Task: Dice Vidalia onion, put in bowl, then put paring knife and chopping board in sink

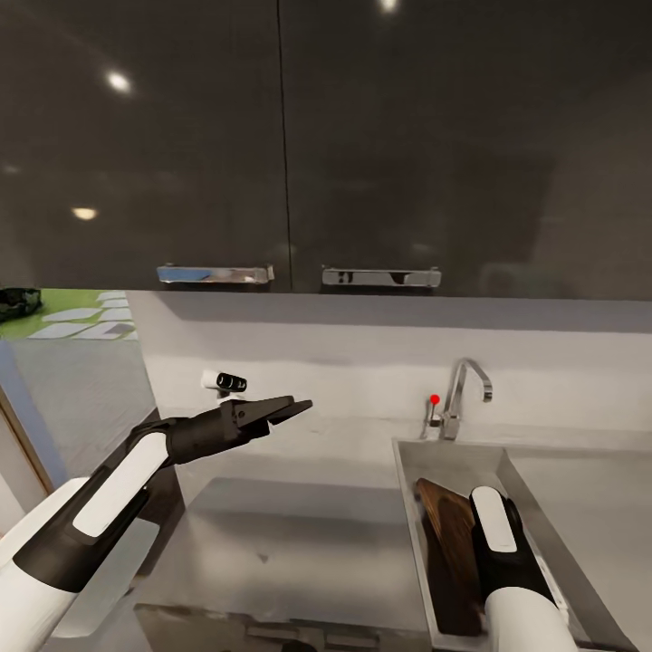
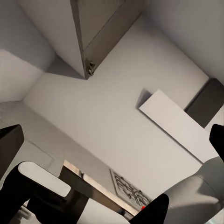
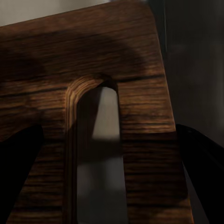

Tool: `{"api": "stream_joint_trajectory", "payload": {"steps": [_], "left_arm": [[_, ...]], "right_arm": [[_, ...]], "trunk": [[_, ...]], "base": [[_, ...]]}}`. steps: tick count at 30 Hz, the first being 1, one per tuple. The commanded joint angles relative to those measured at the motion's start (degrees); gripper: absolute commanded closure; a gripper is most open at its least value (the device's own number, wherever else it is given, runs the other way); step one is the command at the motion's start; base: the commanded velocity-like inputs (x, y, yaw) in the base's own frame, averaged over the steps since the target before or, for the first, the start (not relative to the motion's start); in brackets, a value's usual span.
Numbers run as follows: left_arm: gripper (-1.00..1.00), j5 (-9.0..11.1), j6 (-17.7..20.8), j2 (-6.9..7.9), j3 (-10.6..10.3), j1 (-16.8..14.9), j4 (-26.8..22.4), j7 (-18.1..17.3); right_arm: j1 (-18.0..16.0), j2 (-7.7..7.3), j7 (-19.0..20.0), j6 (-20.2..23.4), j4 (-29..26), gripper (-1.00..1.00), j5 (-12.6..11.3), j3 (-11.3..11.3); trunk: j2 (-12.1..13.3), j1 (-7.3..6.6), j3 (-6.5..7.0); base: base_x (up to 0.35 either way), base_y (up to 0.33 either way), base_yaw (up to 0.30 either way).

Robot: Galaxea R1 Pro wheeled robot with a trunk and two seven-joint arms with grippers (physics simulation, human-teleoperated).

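The brown chopping board (image 1: pixel 446 534) leans inside the steel sink (image 1: pixel 405 480), its handle slot (image 3: pixel 100 154) close before my right wrist camera. My right forearm (image 1: pixel 496 530) reaches down into the basin over the board. The right gripper (image 3: pixel 108 129) is open, with a dark finger on each side and the board's face behind them. My left gripper (image 1: pixel 288 409) is raised above the grey countertop (image 1: pixel 272 525), left of the sink. It is open with nothing between its fingers (image 2: pixel 10 140). The Vidalia onion, the paring knife and the bowl are out of view.
A curved chrome faucet (image 1: pixel 466 380) with a red knob (image 1: pixel 435 398) stands behind the sink. Dark upper cabinets with chrome handles (image 1: pixel 215 273) hang overhead. A small black-and-white camera (image 1: pixel 231 380) sits on the wrist of the left gripper.
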Motion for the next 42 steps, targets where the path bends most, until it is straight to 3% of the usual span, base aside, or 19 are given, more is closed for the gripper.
{"api": "stream_joint_trajectory", "payload": {"steps": [1,6,7,12,18,36,42], "left_arm": [[-1.00,0.4,0.3,0.05,-0.1,0.0,0.0,0.0],[-1.00,0.4,0.3,0.00,-0.1,0.0,0.0,0.0],[-1.00,0.8,0.3,-0.28,0.2,-0.2,-0.3,-0.2],[-1.00,0.7,0.2,-0.23,0.3,-0.1,-0.3,-0.2],[-1.00,0.7,0.2,-0.19,0.7,-0.1,1.6,-0.4],[-1.00,0.7,0.3,-0.04,0.7,-0.1,1.7,-0.4],[-1.00,0.6,0.4,0.18,0.7,-0.1,1.7,-0.3]], "right_arm": [[0.0,0.06,0.1,0.3,0.7,1.00,-0.4,-0.2],[0.0,-0.01,0.1,0.3,0.7,1.00,-0.4,-0.2],[-0.4,-0.21,0.3,0.3,0.3,-1.00,0.2,0.2],[-0.6,-0.09,0.5,0.0,0.6,-1.00,1.5,0.3],[-0.8,0.66,0.1,0.4,-1.3,-1.00,1.0,0.4],[-0.8,0.85,0.0,0.5,-6.2,-1.00,0.9,0.3],[-0.8,0.85,-0.5,0.5,-6.2,-1.00,0.9,0.3]], "trunk": [[0.0,0.04,-0.03],[0.0,0.04,-0.03],[0.0,0.04,-0.02],[0.0,0.04,-0.02],[0.0,0.04,-0.02],[0.0,0.04,-0.02],[0.0,0.04,-0.02]], "base": [[0.016,0.006,0.000],[0.003,0.001,0.000],[0.000,0.000,0.000],[0.000,0.000,0.000],[0.000,0.000,0.000],[-0.003,0.000,0.000],[-0.287,0.000,0.000]]}}
